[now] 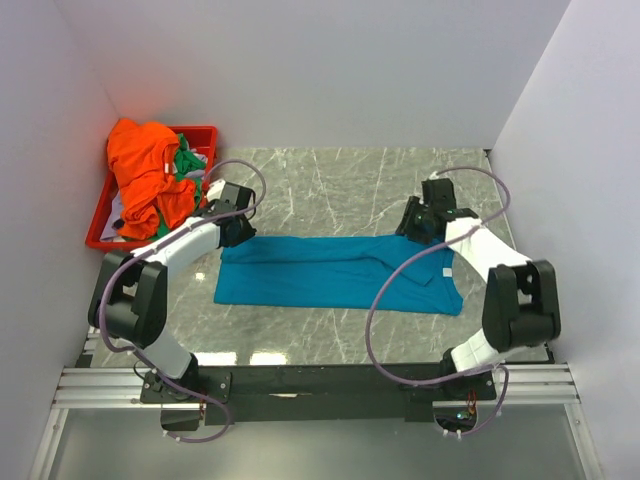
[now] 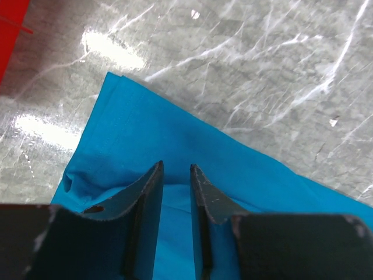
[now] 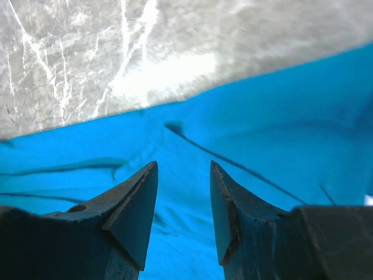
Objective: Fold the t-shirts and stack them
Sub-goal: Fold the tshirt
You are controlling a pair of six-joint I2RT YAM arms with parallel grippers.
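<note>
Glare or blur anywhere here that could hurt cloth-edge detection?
Top external: even light, sharp; two small glare patches on the table near the arm bases. Left wrist: blown-out hotspots on the marble beside the teal-blue t-shirt. Right wrist: one glare patch above the shirt; cloth and table at right blurred.

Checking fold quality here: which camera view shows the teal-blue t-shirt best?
The top external view: it shows the whole teal-blue t-shirt, laid out as a long strip flat on the marble table. The left wrist view shows only one corner with its hem. The right wrist view shows only a creased patch along one edge.
</note>
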